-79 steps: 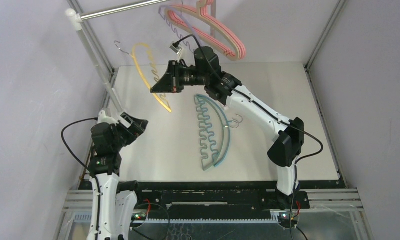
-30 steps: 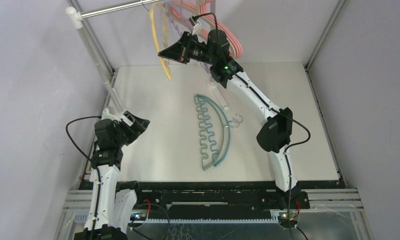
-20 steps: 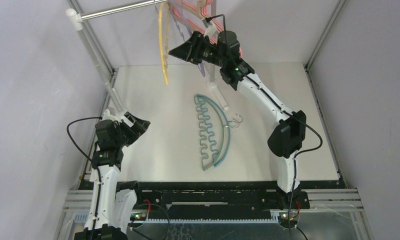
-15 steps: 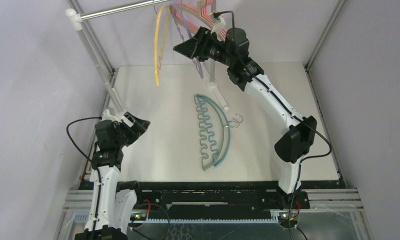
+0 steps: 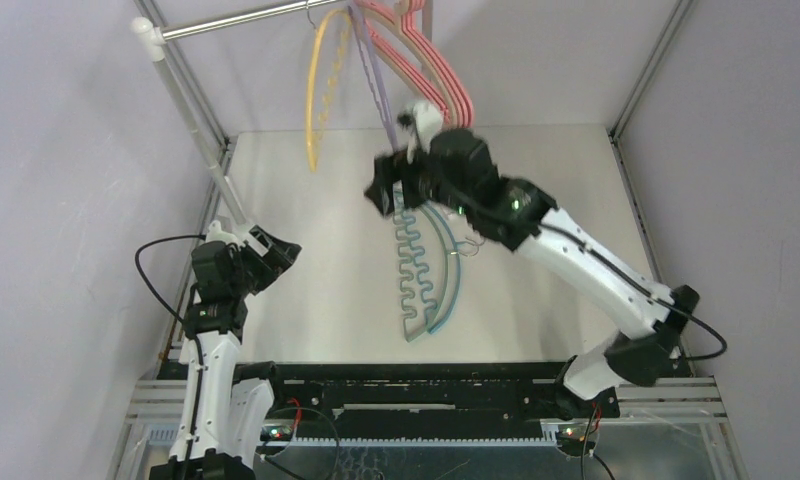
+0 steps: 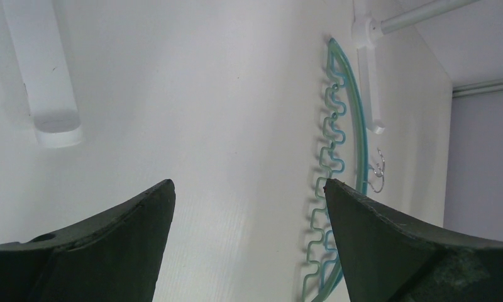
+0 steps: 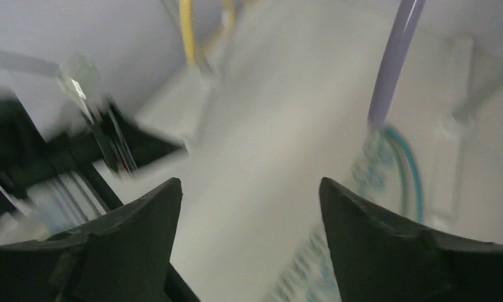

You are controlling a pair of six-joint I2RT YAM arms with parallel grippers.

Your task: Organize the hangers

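A yellow hanger (image 5: 314, 100) hangs by its hook from the silver rail (image 5: 241, 18). A lavender hanger (image 5: 372, 75) and pink and tan hangers (image 5: 431, 65) hang on the same rail to its right. A teal and a green hanger (image 5: 428, 270) lie stacked on the table. My right gripper (image 5: 379, 190) hovers open and empty over their far end. In the blurred right wrist view the gripper (image 7: 249, 184) has the yellow hanger (image 7: 186, 31), lavender hanger (image 7: 393, 63) and teal hanger (image 7: 414, 167) ahead of it. My left gripper (image 5: 288, 250) stands open and empty at the table's left, and in its wrist view the gripper (image 6: 249, 189) has the teal hanger (image 6: 360, 126) to its right.
The rack's white post (image 5: 191, 120) slants down to the table's left side, close to my left arm. A white rack foot (image 6: 55, 119) lies ahead of the left gripper. Another white foot (image 6: 368, 82) lies beside the teal hanger. Grey walls close in on both sides.
My right gripper opened and let go of the yellow hanger, which now hangs on the rail. The right arm drew back over the teal hangers. The left arm stayed still.
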